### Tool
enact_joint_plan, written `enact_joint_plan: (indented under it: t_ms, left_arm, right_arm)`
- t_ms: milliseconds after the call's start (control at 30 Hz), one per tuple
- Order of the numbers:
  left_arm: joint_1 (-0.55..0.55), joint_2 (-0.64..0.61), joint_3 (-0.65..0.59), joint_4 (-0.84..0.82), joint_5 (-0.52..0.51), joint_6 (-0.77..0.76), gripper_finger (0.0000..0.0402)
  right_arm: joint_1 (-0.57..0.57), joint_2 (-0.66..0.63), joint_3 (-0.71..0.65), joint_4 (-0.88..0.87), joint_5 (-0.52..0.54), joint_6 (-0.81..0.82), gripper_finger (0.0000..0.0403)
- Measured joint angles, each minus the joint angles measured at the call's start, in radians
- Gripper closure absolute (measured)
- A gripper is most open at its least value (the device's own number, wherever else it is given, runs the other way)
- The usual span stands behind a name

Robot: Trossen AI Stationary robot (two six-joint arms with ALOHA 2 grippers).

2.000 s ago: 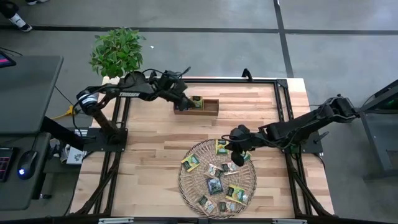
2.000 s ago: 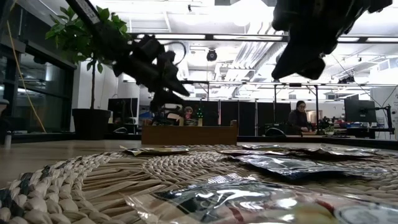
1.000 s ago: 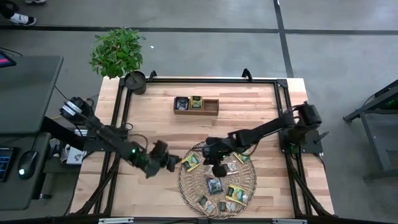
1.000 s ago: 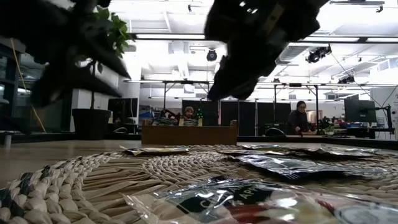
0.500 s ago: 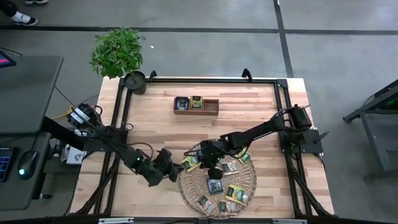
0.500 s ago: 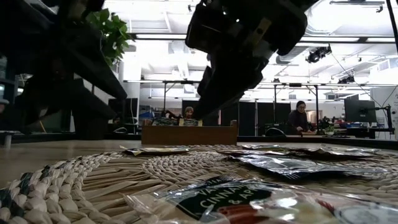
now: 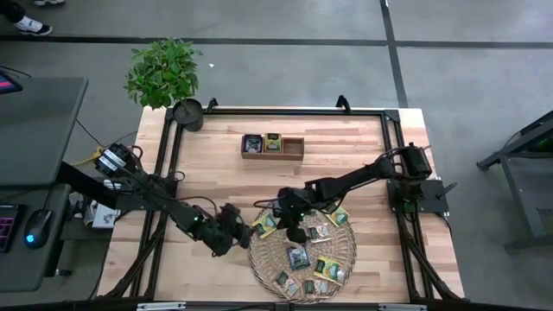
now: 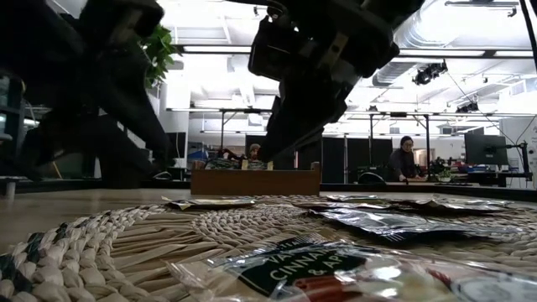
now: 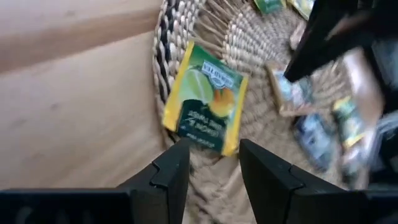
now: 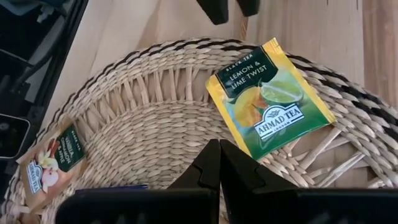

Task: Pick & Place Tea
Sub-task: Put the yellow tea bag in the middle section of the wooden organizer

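Wooden tabletop (image 7: 216, 177). Left pincer (image 7: 244, 231): parted, empty, at woven tray (image 7: 259, 259) rim, just short of green-yellow sachet (image 7: 264, 225). Right pincer (image 7: 292, 233): closed, empty, over tray. Other sachets (image 7: 315, 268) in tray; two in box (image 7: 273, 147).

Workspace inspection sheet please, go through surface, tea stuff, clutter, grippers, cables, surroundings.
Surface: wooden table, bare planks around the tray.
Job's things: tea sachets spread on the round woven tray; green-and-yellow lemon sachet near its rim; wooden box holds two sachets.
Clutter: nothing seen.
Grippers: left gripper open, facing the lemon sachet from the tray's edge; right gripper shut, empty, above the tray.
Cables: yellow cable beside the left arm's base.
Surroundings: potted plant at the table corner; a person seated far behind.
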Motion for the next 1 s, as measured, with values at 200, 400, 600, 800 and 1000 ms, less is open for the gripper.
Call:
enact_joint_plan:
  t_ms: [200,400,600,800,1000]
  left_arm:
    - [0.012,0.000,0.000,0.009,0.027,-0.261,0.0264]
    - [0.010,0.000,0.000,-0.003,0.028,-0.383,0.0264]
    - [0.010,0.000,0.000,-0.022,0.032,-0.436,0.0264]
    - [0.010,0.000,0.000,-0.031,0.035,-0.505,0.0264]
    - [0.010,0.000,0.000,-0.047,0.041,-0.581,0.0264]
  right_arm:
    - [0.000,0.017,-0.001,0.014,0.010,-0.021,0.0403]
    - [0.000,0.031,-0.001,0.055,0.050,-0.030,0.0403]
    - [-0.007,0.048,0.000,0.090,0.057,-0.030,0.0403]
    - [-0.006,0.085,-0.001,0.093,0.056,-0.027,0.0403]
    - [-0.006,0.108,-0.001,0.086,0.053,-0.011,0.0403]
